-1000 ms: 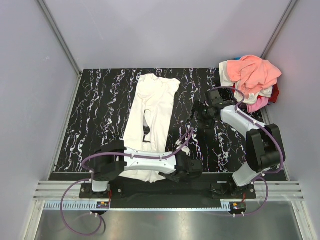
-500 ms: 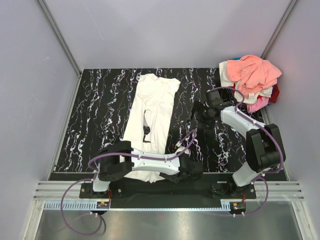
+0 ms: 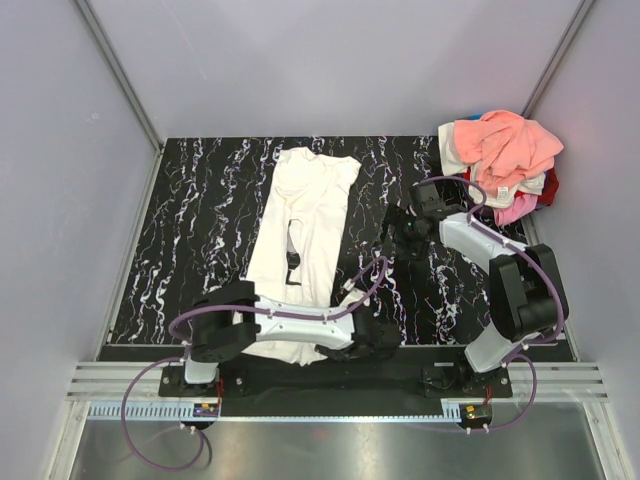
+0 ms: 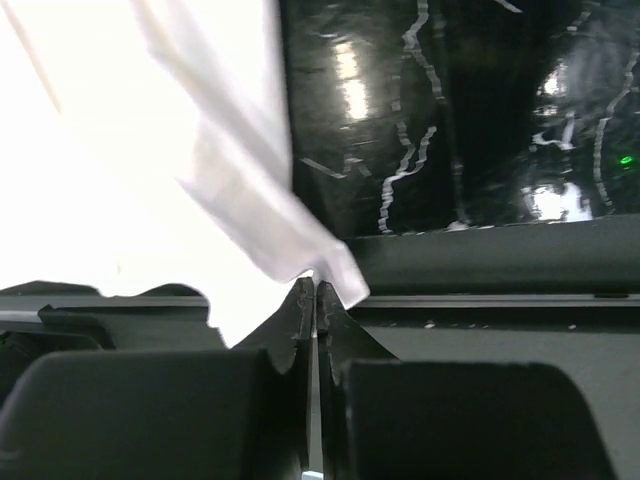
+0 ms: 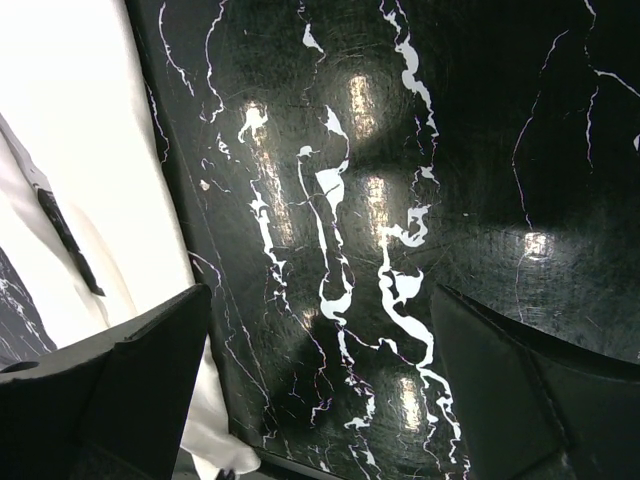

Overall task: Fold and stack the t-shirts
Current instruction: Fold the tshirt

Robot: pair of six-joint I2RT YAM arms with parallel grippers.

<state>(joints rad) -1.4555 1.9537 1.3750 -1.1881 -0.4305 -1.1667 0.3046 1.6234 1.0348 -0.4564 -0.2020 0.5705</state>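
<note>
A white t-shirt (image 3: 305, 230) with a black print lies lengthwise, folded narrow, left of the table's middle. My left gripper (image 3: 360, 345) is low at the table's front edge, by the shirt's near right corner. In the left wrist view the jaws (image 4: 316, 290) are pressed together, and the corner of the white t-shirt (image 4: 130, 150) meets their tips. My right gripper (image 3: 398, 232) hovers open over bare marble to the right of the shirt. In its wrist view the fingers (image 5: 110, 380) stand wide apart around nothing, with the white t-shirt (image 5: 70, 150) at the left.
A heap of other t-shirts (image 3: 500, 160), salmon-peach on top of cream, pink and red, sits at the back right corner. The black marble table (image 3: 200, 220) is walled by grey panels. A metal rail (image 3: 330, 385) runs along the front.
My left gripper has closed from half open to shut at the shirt's near corner. The right gripper has kept its place and stays open.
</note>
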